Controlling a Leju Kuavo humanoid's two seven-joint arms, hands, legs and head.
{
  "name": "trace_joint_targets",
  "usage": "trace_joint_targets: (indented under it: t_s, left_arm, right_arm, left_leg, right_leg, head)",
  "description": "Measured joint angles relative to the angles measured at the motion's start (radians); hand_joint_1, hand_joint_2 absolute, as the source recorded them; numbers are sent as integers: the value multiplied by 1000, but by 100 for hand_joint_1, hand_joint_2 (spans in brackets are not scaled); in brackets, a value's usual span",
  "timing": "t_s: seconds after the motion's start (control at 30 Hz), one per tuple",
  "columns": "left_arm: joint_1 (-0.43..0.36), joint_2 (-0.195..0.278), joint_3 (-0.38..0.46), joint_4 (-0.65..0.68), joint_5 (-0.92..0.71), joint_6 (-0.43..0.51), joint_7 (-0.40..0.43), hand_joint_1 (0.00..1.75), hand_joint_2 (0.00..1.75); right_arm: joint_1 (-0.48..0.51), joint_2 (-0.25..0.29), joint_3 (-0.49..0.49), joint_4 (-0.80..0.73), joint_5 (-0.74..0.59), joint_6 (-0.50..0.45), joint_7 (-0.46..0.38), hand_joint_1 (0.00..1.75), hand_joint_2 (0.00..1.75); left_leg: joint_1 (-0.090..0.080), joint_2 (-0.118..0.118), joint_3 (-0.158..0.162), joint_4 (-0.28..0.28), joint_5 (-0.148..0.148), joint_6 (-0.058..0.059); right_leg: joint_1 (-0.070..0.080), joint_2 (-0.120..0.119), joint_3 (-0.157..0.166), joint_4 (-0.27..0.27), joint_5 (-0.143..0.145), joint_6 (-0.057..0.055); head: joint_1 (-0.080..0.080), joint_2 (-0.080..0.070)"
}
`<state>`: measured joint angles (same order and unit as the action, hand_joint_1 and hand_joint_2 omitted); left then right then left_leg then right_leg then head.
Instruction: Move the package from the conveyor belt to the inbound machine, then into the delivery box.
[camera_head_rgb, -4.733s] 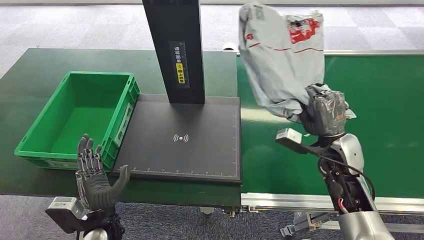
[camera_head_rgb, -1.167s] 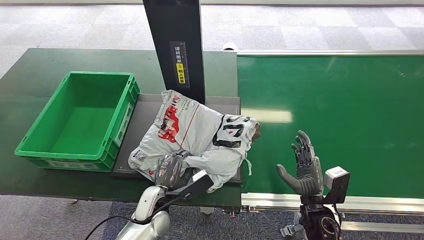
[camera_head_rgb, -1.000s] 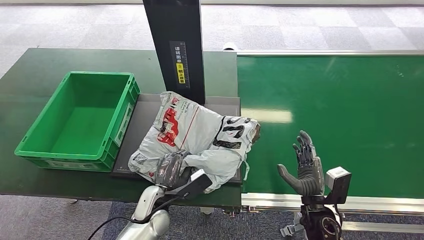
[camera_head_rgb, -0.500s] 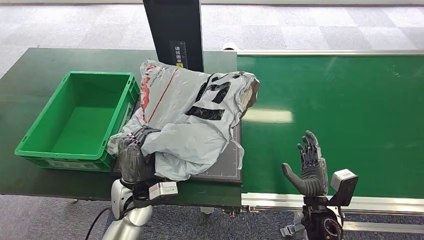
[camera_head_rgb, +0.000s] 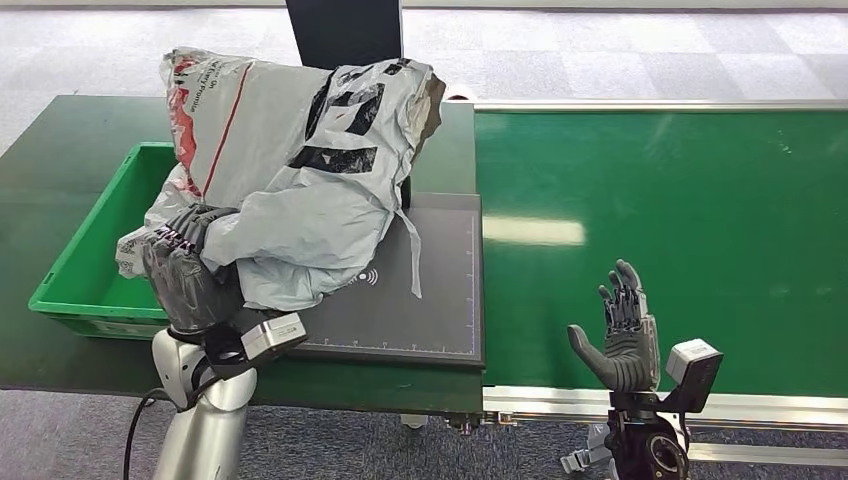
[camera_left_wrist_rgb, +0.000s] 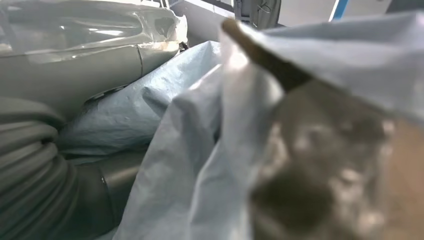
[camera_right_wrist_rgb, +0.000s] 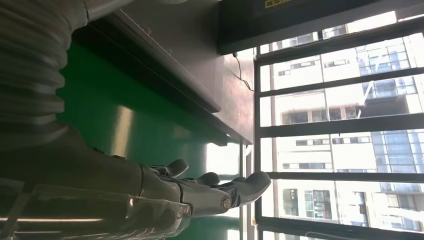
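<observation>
A large grey plastic package (camera_head_rgb: 290, 160) with red and black print hangs in the air, held at its lower corner by my left hand (camera_head_rgb: 190, 268). It hovers over the right rim of the green delivery box (camera_head_rgb: 75, 275) and the left part of the black inbound machine plate (camera_head_rgb: 420, 290). In the left wrist view the crumpled grey package (camera_left_wrist_rgb: 200, 150) lies right against my left hand (camera_left_wrist_rgb: 55, 165). My right hand (camera_head_rgb: 620, 335) stands open, fingers apart, above the near edge of the green conveyor belt (camera_head_rgb: 680, 200); the right wrist view shows that right hand (camera_right_wrist_rgb: 165, 192) holding nothing.
The machine's black upright column (camera_head_rgb: 345, 30) rises behind the package. A dark green table (camera_head_rgb: 60, 130) carries the box and the machine. The conveyor's metal rail (camera_head_rgb: 560, 400) runs along its near edge.
My left hand has lifted the package off the machine plate and carried it up and left toward the green box. My right hand has stayed near the belt's front edge.
</observation>
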<state>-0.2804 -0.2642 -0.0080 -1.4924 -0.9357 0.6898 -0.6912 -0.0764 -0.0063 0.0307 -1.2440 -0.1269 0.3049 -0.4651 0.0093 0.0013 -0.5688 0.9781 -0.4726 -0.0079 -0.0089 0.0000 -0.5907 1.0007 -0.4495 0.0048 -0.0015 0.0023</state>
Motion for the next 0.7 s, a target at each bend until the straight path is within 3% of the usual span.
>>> trace_joint_targets:
  t_s: [0.07, 0.17, 0.33, 0.5, 0.7]
  left_arm:
    - [-40, 10, 13, 78, 95, -4, 35, 175, 175]
    - [-124, 56, 30, 237, 218, -8, 161, 175, 175]
    - [-259, 142, 111, 493, 250, 1, 278, 175, 175]
    - [-321, 203, 227, 650, 260, 2, 293, 175, 175]
    - [-353, 213, 490, 672, 3, 4, 229, 175, 175]
  right_arm:
    - [-1, -1, 0, 0, 4, -1, -1, 0, 175]
    - [-2, -1, 0, 0, 14, -1, -3, 0, 175]
    - [-10, -4, 6, 1, 35, 1, -3, 0, 175]
    - [-18, -4, 15, 3, 42, -4, -2, 0, 175]
    - [-17, -1, 22, 3, 54, -13, -1, 0, 175]
  left_leg:
    - [0, 0, 0, 0, 0, 0]
    - [0, 1, 1, 0, 1, 0]
    - [1, 1, 1, 0, 2, -1]
    - [1, 1, -1, 0, 2, -2]
    - [0, 3, -1, 0, 2, -2]
  right_leg:
    - [0, 0, 0, 0, 0, 0]
    - [0, 0, 0, 0, 1, -1]
    - [1, 1, 0, 1, 1, -1]
    - [1, 1, -1, 1, 1, -1]
    - [1, 1, -2, 1, 1, -1]
  head:
    - [0, 0]
    - [0, 0]
    - [0, 0]
    - [0, 0]
    - [0, 0]
